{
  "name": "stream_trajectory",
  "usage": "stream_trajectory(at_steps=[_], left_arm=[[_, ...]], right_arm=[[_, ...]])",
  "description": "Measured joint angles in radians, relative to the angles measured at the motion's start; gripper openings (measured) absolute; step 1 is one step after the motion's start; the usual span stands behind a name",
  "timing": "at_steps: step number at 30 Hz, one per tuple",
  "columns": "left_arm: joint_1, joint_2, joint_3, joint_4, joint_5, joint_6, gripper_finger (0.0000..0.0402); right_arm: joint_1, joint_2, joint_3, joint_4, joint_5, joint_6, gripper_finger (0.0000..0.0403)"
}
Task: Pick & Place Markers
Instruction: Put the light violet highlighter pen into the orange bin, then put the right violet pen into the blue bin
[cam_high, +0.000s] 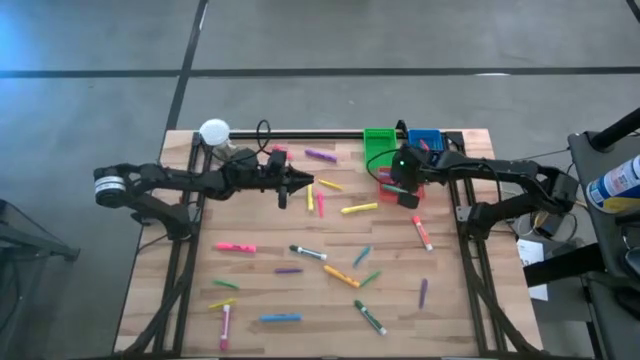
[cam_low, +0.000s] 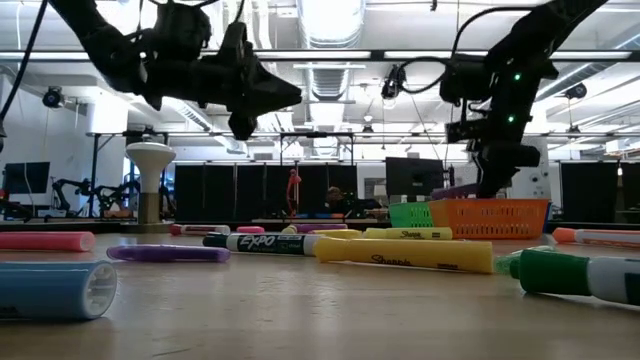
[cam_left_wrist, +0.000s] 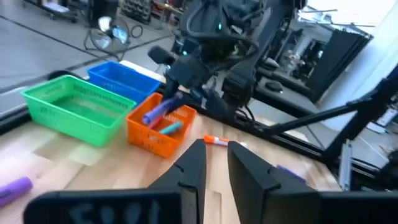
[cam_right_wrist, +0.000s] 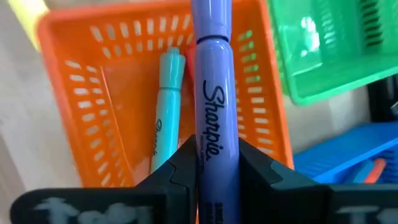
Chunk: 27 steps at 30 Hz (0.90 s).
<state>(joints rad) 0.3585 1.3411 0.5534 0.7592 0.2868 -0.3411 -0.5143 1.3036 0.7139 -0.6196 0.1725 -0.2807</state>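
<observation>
Many capped markers lie flat across the wooden table: pink (cam_high: 235, 247), yellow (cam_high: 360, 209), orange (cam_high: 340, 276), blue (cam_high: 280, 318), green (cam_high: 370, 318) and others. My right gripper (cam_right_wrist: 211, 149) hangs over the orange bin (cam_high: 390, 186), shut on a purple marker (cam_right_wrist: 211, 93). A teal marker (cam_right_wrist: 165, 106) lies inside that bin. My left gripper (cam_left_wrist: 216, 163) hovers above the table's middle (cam_high: 303, 184), fingers a narrow gap apart, holding nothing. My right gripper pinches the purple marker by its printed barrel (cam_right_wrist: 211, 140) between the two fingers (cam_right_wrist: 177, 171). The marker lies across the fingers and sticks out sideways from between them. The fingers slant down from above. The marker's far end (cam_left_wrist: 151, 116) is held above the orange bin.
A green bin (cam_high: 378, 146) and a blue bin (cam_high: 423, 140) stand at the far edge beside the orange one. A white round stand (cam_high: 213, 131) sits at the far left corner. Black frame rails run along the table's left, right and far sides.
</observation>
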Motion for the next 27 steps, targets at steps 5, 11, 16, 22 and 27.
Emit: stream_trajectory(at_steps=[5, 11, 16, 22, 27], left_arm=[[0.019, 0.000, -0.021, 0.051, -0.002, -0.001, 0.0055], [0.028, 0.000, -0.021, 0.052, -0.004, 0.008, 0.0055], [0.030, 0.000, -0.042, 0.064, -0.042, 0.033, 0.0055], [0.033, 0.000, -0.153, 0.203, -0.123, 0.030, 0.0052], [0.034, 0.000, -0.234, 0.339, -0.143, 0.036, 0.0010]], right_arm=[[-0.010, 0.062, 0.000, -0.001, 0.002, 0.005, 0.0076], [-0.010, 0.095, 0.002, -0.003, 0.002, 0.033, 0.0105], [-0.010, 0.071, 0.018, -0.018, 0.003, 0.073, 0.0134], [0.009, 0.016, 0.117, -0.212, -0.040, 0.291, 0.0133], [0.128, -0.046, 0.148, -0.286, -0.050, 0.571, 0.0080]])
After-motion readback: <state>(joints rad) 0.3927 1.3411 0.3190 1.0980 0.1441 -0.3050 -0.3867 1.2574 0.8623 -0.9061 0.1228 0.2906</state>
